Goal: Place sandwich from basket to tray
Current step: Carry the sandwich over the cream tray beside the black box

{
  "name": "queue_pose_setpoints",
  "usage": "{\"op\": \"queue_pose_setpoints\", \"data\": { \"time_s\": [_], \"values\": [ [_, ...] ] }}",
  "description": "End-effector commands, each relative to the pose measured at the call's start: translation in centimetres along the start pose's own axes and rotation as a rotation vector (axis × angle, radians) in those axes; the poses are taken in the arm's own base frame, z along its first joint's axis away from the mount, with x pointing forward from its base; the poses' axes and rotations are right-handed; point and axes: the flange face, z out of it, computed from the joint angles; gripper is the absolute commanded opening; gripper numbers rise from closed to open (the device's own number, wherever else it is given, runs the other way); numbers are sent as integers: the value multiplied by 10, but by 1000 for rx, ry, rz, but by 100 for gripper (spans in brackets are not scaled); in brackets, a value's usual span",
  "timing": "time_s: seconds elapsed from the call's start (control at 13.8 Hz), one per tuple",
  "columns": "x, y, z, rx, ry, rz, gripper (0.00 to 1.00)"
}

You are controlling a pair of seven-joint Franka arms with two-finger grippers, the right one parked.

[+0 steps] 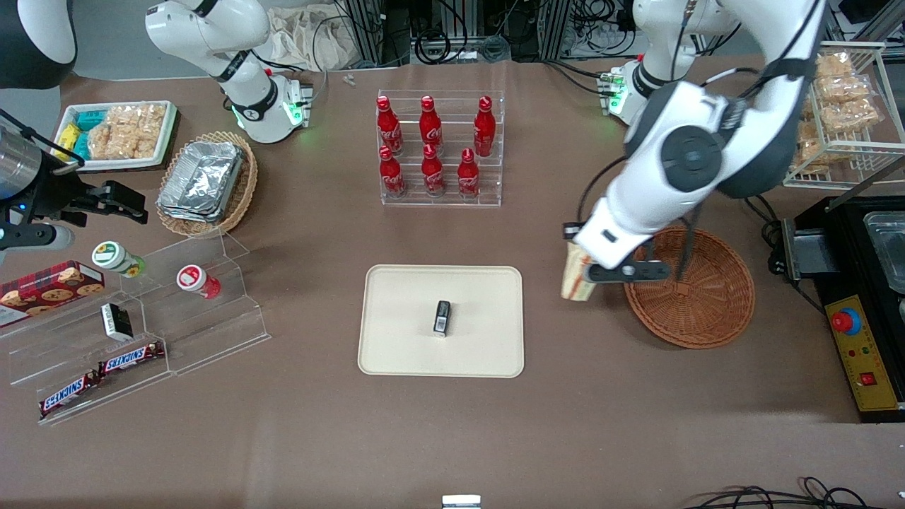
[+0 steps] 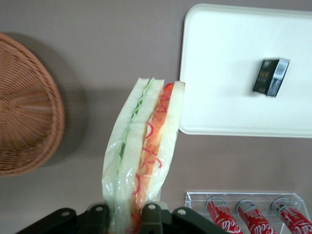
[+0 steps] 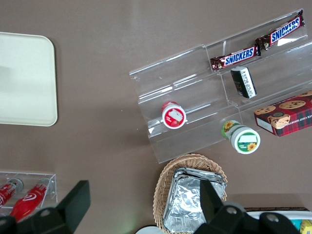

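Brown table point(image 1: 297, 424), cables along its edge point(image 1: 438, 42)

Glossy clear film over the sandwich point(image 2: 144, 161), rough woven wicker basket point(image 1: 707, 297), smooth matt tray point(image 1: 403, 339)

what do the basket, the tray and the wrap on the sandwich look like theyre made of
The basket looks like woven wicker, reddish-brown and matte, its strands showing in rings. The tray seems to be smooth cream plastic or melamine, one moulded piece with rounded corners; which one is unclear. The sandwich, held in the claw between basket and tray, is wrapped in thin clear film that creases and glints.
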Motion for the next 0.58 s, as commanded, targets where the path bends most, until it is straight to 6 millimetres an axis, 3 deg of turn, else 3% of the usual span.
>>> {"op": "queue_pose_setpoints", "data": {
  "time_s": [0.0, 0.07, 0.36, 0.51],
  "values": [
    [4, 47, 32, 7, 49, 23, 0],
    [0, 68, 56, 11, 39, 11, 0],
    [31, 88, 152, -1, 122, 15, 0],
    [35, 107, 178, -11, 148, 29, 0]
  ]
}}
